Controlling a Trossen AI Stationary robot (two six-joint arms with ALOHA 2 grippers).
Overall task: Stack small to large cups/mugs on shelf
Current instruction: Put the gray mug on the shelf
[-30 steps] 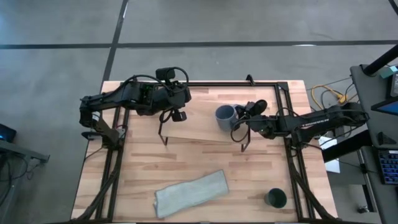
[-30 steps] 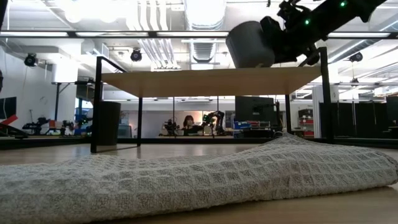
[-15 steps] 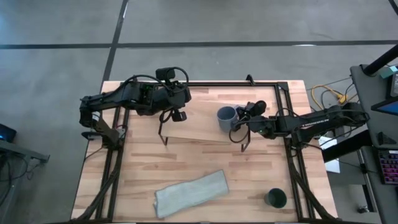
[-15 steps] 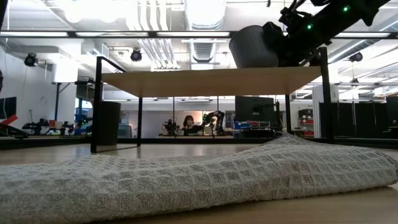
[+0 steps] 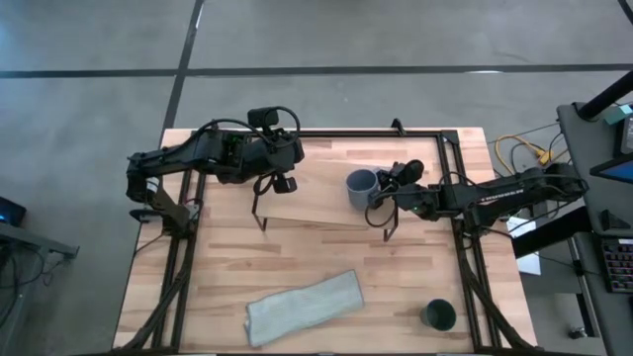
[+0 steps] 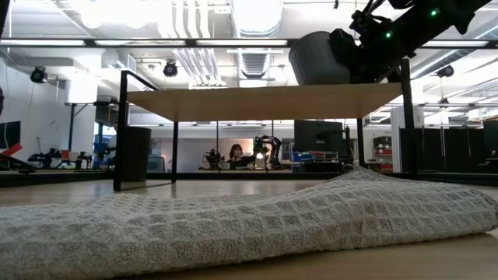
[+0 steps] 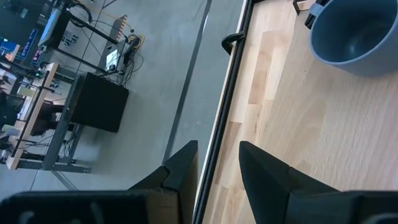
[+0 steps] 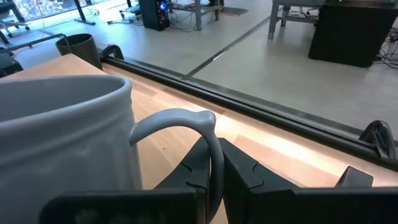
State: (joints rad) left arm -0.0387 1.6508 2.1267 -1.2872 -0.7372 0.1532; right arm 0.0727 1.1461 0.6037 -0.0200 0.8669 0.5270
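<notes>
The grey-blue mug [image 5: 360, 186] is at the right end of the light-wood shelf [image 5: 316, 203], at its top [image 6: 264, 99]. It also shows in the low view [image 6: 319, 58] and the left wrist view [image 7: 354, 31]. My right gripper [image 5: 381, 194] is shut on its handle. My left gripper [image 5: 285, 183] hangs over the shelf's left end, open and empty. The dark teal-green cup [image 5: 438, 315] stands at the table's near right. The black cup [image 6: 134, 158] stands beyond the shelf on the left, and shows in the right wrist view [image 8: 78, 45]. My right gripper pinches the mug's handle [image 8: 210, 146] between its two fingers, coming about level from the table's right side. The mug is upright, mouth up, with its base at the shelf top [image 6: 317, 82]. I cannot tell whether it rests there or hangs just above.
A grey waffle-weave towel [image 5: 302, 307] lies on the table's near middle and fills the low view's foreground [image 6: 233, 225]. Black frame rails [image 5: 465, 247] run along the table's sides. A person [image 6: 233, 152] sits far back in the room.
My right gripper has shifted slightly toward the table's right edge with the mug. The mug was a little tilted and now stands more upright over the shelf's right end.
</notes>
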